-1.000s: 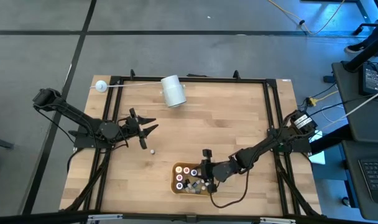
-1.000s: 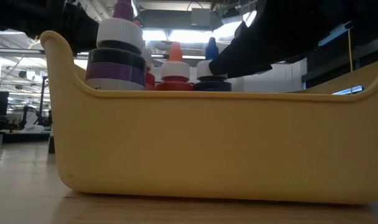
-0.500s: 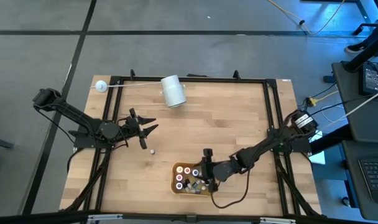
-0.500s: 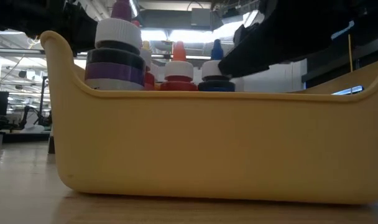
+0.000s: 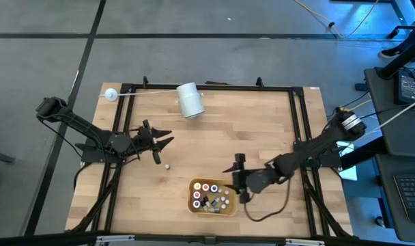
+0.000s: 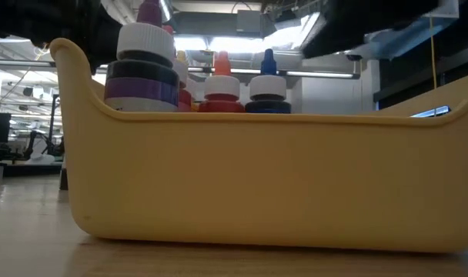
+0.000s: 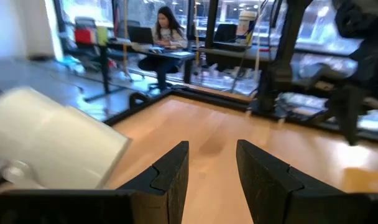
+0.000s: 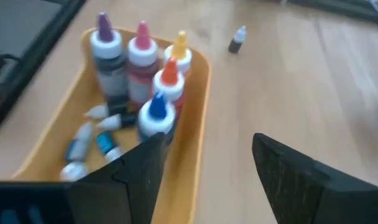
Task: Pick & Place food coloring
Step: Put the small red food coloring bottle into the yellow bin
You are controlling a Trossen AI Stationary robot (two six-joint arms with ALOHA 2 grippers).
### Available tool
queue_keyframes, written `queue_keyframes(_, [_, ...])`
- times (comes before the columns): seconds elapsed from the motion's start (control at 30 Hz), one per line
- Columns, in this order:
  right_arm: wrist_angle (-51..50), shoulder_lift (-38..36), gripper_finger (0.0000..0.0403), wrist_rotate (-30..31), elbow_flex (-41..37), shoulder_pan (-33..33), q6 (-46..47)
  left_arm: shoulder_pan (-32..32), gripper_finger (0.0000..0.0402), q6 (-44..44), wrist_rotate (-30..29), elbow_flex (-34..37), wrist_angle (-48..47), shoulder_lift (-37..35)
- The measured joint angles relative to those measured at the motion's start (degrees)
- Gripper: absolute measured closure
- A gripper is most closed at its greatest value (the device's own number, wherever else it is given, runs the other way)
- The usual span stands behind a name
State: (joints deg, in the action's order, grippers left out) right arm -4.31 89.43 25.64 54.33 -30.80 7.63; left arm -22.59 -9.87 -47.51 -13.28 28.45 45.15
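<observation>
A yellow tray [image 5: 229,208] near the table's front edge holds several food coloring bottles. In the right wrist view, purple- [image 8: 104,37], pink- [image 8: 141,41], yellow- [image 8: 179,51], orange- [image 8: 170,73] and blue-capped [image 8: 156,113] bottles stand upright, and smaller ones [image 8: 83,143] lie on the tray floor. One tiny bottle [image 5: 166,165] stands alone on the wood, left of the tray. My right gripper [image 5: 237,179] [image 8: 207,180] hangs open just right of the tray and above it, with nothing between its fingers. My left gripper [image 5: 164,140] [image 7: 212,174] waits open at the table's left, pointing level.
A big white roll [image 5: 190,100] lies at the table's far edge, and it shows close beside my left gripper in the left wrist view [image 7: 52,146]. A small white ball on a thin rod [image 5: 110,94] sits at the far left corner. Bare wood lies between the tray and the roll.
My right gripper has let go of the blue-capped bottle, which now stands upright in the tray. The gripper has risen clear of the tray and drawn back toward the table's right edge.
</observation>
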Motion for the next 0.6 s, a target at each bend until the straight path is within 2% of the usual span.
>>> queue_keyframes(0.13, [-0.9,-7.31,0.0161,0.07,-6.11,-2.44,4.17,-0.02,0.0272,-7.74,2.66,0.0,0.35,0.0])
queue_keyframes(0.23, [0.36,-13.48,0.0161,1.81,-11.8,-4.15,5.65,-0.01,0.0272,-10.38,4.11,0.0,0.17,0.0])
queue_keyframes(0.33, [0.52,-18.8,0.0161,4.62,-15.88,-5.08,6.65,0.0,0.0272,-10.4,7.25,0.0,0.08,0.0])
queue_keyframes(0.47, [0.84,-23.19,0.0161,7.46,-18.91,-5.07,8.67,0.0,0.0272,-6.59,15.7,-0.25,1.84,0.0])
queue_keyframes(0.6, [1.09,-24.3,0.0161,8.77,-19.89,-4.88,8.42,-0.34,0.0272,-1.74,23.74,-5.72,-6.15,1.78])
